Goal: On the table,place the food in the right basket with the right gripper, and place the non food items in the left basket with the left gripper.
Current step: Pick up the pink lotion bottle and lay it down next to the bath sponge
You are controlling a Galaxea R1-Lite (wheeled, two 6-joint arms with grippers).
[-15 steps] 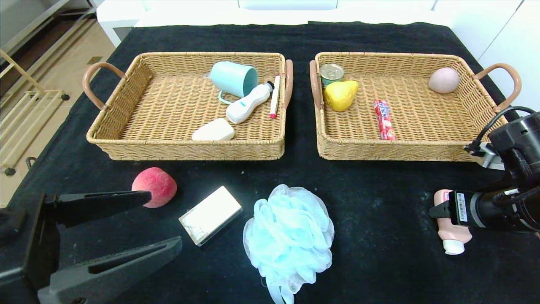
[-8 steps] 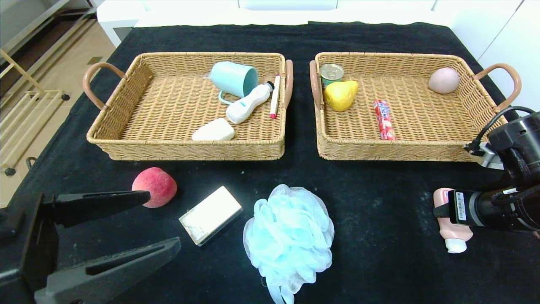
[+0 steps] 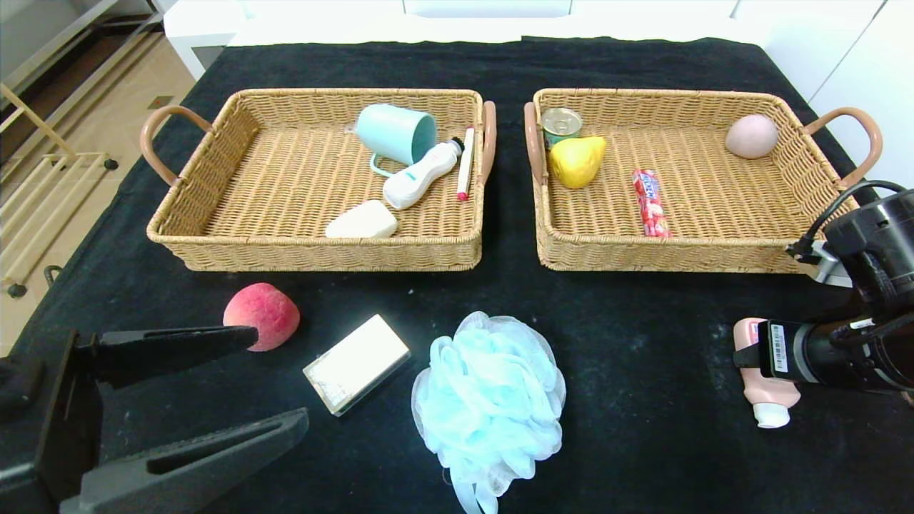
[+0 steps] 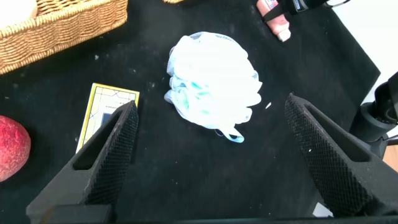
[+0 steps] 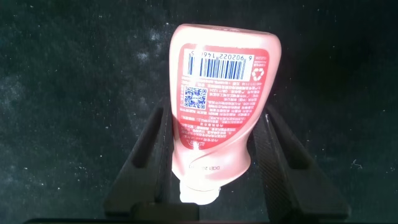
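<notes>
Black-cloth table (image 3: 643, 343) held two wicker baskets side by side at the far half. Left basket (image 3: 214, 214) contained a teal cup (image 3: 396, 133) on its side, a white bottle (image 3: 419, 175), a thin pen-like stick (image 3: 465, 163) by the right wall and a cream lump (image 3: 361, 220) near the front wall. Right basket (image 3: 721, 246) contained a tin can (image 3: 560, 126), a yellow pear (image 3: 575, 160) just beside it, a red candy stick (image 3: 650, 203) and a pale pink ball (image 3: 751, 135) in the far right corner.

On the cloth in front of the baskets: peach (image 3: 262, 315) at left, boxed bar (image 3: 356, 363) next to it, blue pouf (image 3: 489, 396) in the middle, pink bottle (image 3: 764, 385) at right, lying down, white cap pointing toward the robot.

Right gripper (image 5: 214, 155) was low over the pink bottle, one finger (image 5: 152, 155) pressed to each side of the bottle body, closed on it. Bottle looked to be lying on the cloth.

Left gripper (image 3: 275, 378) hovered at near left, jaws spread wide, holding nothing. Its upper finger tip (image 3: 239, 335) overlapped the peach in the head view; wrist view showed the bar (image 4: 106, 115) and pouf (image 4: 214, 78) beyond the fingers.
</notes>
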